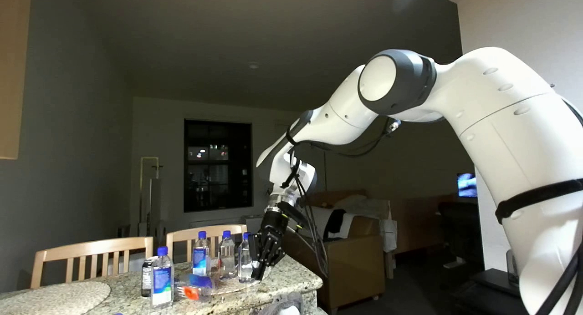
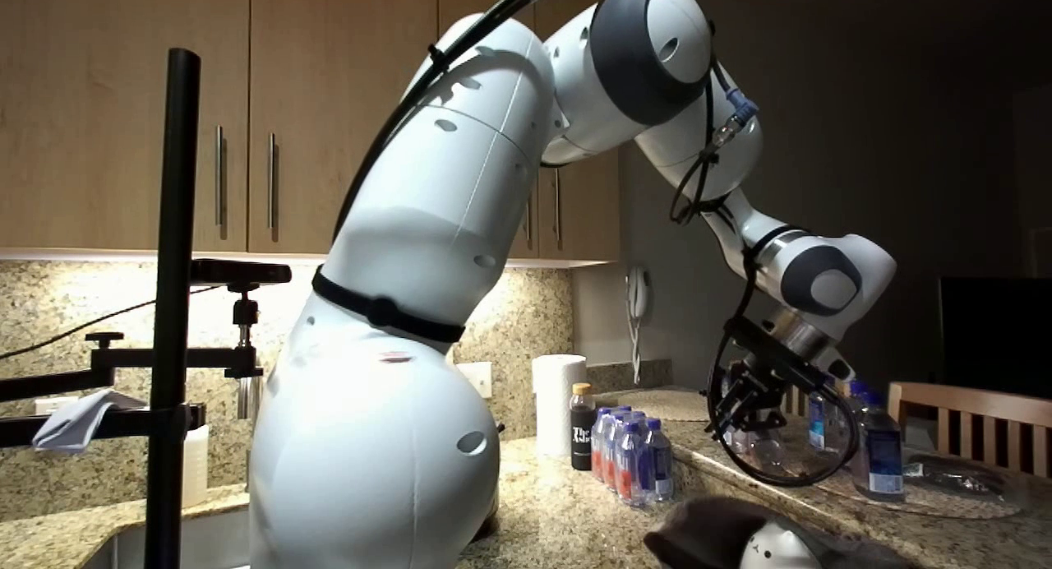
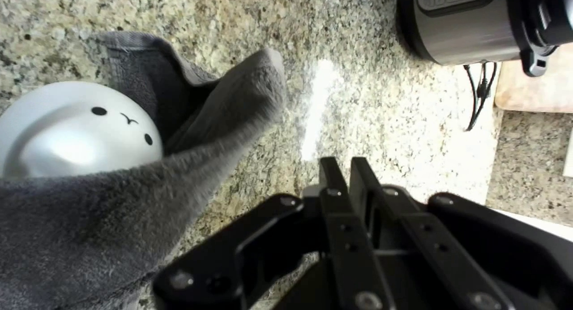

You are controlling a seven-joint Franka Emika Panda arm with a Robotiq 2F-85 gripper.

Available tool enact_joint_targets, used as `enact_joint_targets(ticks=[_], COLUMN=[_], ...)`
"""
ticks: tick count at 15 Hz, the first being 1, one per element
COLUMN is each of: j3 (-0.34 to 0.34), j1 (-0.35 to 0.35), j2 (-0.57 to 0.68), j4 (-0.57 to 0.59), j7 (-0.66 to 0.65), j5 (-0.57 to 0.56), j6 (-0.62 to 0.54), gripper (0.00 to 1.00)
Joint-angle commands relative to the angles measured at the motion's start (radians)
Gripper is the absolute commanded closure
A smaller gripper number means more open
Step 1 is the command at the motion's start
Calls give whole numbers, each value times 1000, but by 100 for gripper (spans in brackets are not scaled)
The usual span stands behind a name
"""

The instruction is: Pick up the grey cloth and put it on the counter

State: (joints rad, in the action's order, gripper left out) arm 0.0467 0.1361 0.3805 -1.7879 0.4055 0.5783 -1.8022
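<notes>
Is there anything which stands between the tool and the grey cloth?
Nothing visible: in the wrist view, only the counter shows between the tool and the grey cloth. The white round object with a face lies beyond the cloth's near fold.

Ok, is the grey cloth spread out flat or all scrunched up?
Scrunched up: in the wrist view, the grey cloth stands in raised folds, one hiding part of the white thing with a face.

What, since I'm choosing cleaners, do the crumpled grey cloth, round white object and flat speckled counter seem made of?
Crumpled grey cloth: matte textile, perhaps microfibre; fuzzy pile shows.
Round white object: smooth, glossy, perhaps plastic or ceramic; bright highlight.
Flat speckled counter: polished, probably stone; mottled grain and glare.
</notes>
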Motion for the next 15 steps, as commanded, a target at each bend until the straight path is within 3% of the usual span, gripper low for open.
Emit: enact_joint_targets(ticks=[1,4,5,6,8,15], j3=[0,-3,-6,-8,-24,-75], j1=[-10,-19,-17,-16,-3,63], j2=[43,62,70,77,90,178], j4=[78,88,88,90,99,194], j7=[-46,-37,-35,-36,-32,-41], j5=[-14,-26,-24,-26,-39,-60], j6=[75,67,54,51,38,10], gripper=[88,91,87,65,59,13])
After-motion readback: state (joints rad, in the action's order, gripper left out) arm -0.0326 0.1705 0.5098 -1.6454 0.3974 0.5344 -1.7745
